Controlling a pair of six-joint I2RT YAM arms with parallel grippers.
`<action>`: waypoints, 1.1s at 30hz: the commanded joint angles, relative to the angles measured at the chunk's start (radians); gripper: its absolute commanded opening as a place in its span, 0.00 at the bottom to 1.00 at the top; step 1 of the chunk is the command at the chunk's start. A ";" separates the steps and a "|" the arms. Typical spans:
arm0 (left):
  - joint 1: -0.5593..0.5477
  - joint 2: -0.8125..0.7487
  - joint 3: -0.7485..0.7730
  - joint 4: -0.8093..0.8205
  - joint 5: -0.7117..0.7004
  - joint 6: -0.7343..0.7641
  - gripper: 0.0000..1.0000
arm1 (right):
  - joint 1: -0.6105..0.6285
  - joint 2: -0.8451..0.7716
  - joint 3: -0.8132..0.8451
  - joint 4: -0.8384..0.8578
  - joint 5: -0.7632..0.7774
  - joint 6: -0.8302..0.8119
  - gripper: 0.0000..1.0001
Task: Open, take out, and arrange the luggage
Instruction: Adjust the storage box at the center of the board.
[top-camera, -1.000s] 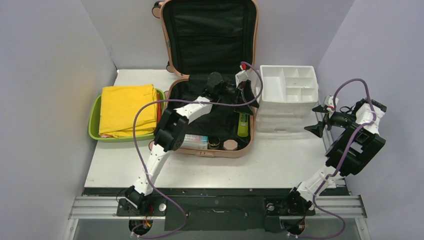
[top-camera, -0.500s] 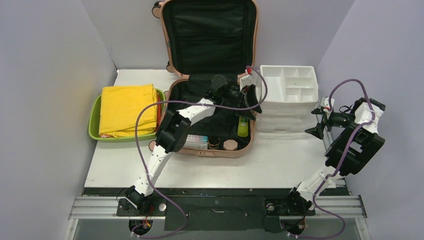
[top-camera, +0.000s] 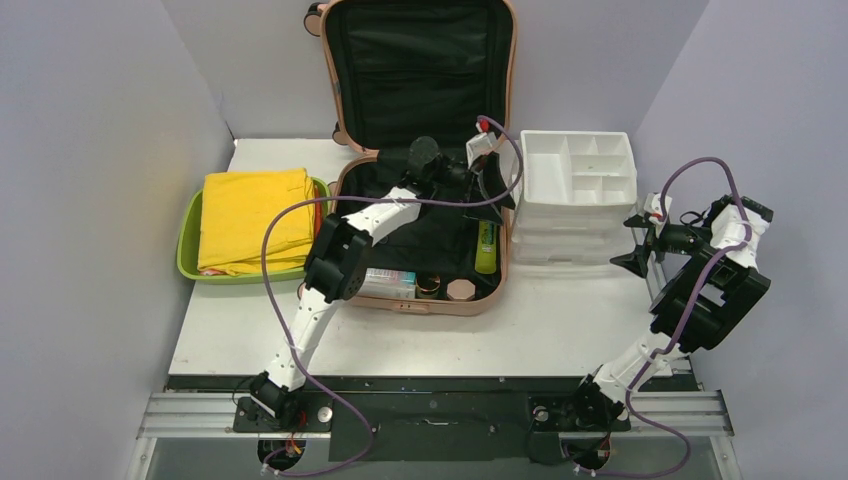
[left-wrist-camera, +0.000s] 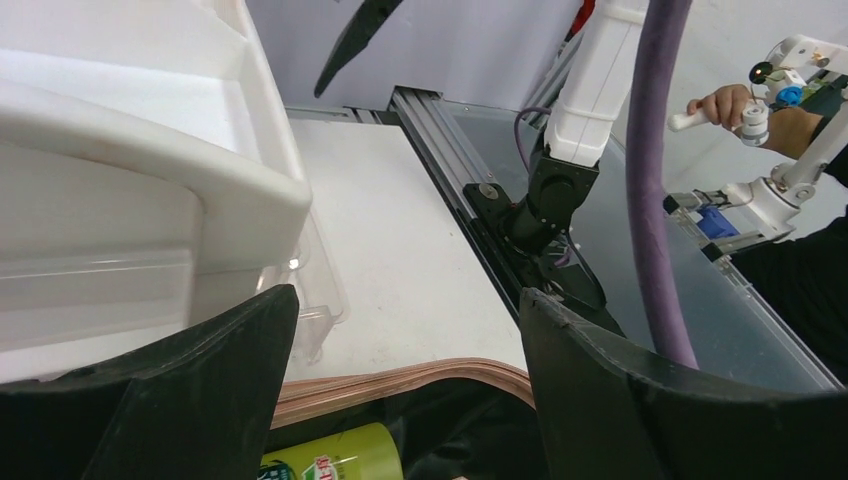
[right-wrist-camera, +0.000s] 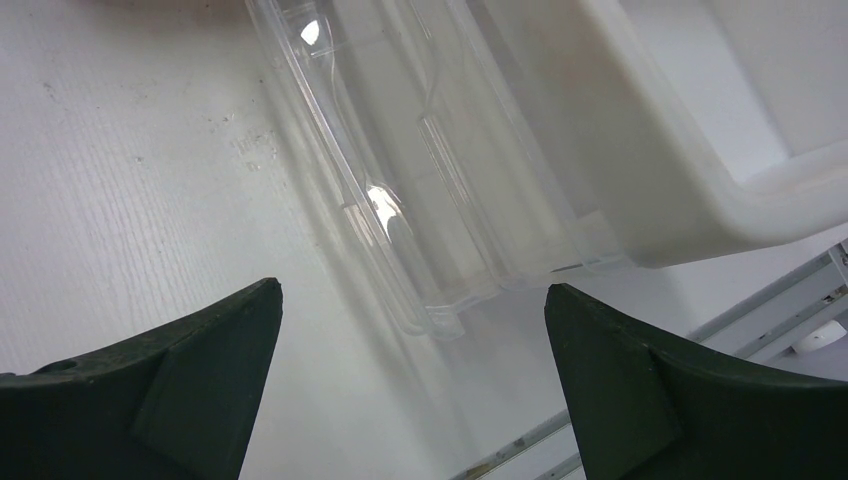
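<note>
Left gripper drawn back, held wide, empty.
Salmon-pink suitcase is laid open, black-lined lid upright; right gripper spread wide.

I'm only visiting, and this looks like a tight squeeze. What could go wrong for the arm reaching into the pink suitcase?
The left hand hangs open right beside the white organizer, so it might knock it. The green bottle below lies close to the luggage wall, so a finger might catch the rim. The purple cable loops over the case and could snag.
</note>
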 joint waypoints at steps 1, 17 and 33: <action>0.019 -0.025 0.105 0.002 -0.029 0.036 0.78 | 0.007 -0.040 0.041 -0.054 -0.090 -0.407 1.00; 0.010 0.027 0.102 -0.134 -0.055 0.160 0.77 | 0.017 -0.029 0.052 -0.054 -0.097 -0.407 1.00; -0.021 0.023 0.013 -0.011 -0.033 0.068 0.76 | 0.021 -0.028 0.060 -0.053 -0.096 -0.406 1.00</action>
